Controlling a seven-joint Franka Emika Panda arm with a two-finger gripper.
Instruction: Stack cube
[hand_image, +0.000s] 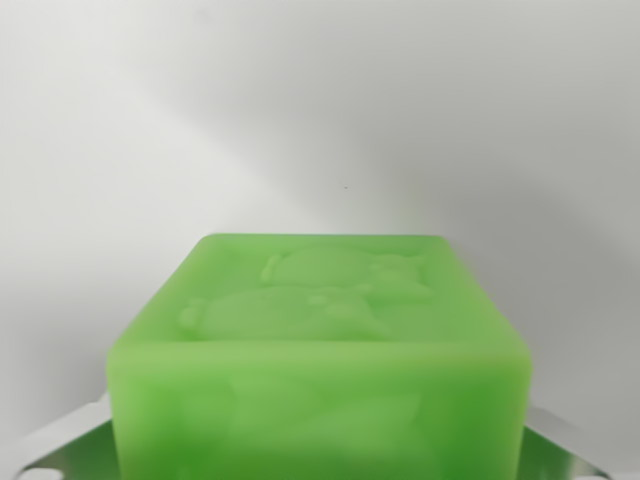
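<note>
Green cube (318, 345) apparently not yet clenched by tool (318, 455) (metal edges either side of cube). No second cube seen beyond it; risked misaligned stacking, toppling.

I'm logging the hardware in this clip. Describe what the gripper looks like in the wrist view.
Little of the gripper shows: only silvery, brushed-metal finger parts at the bottom corners, one at the wrist view's left with a dark slot in it, one at the right. The green cube hides the rest. No cables or markings are visible.
</note>
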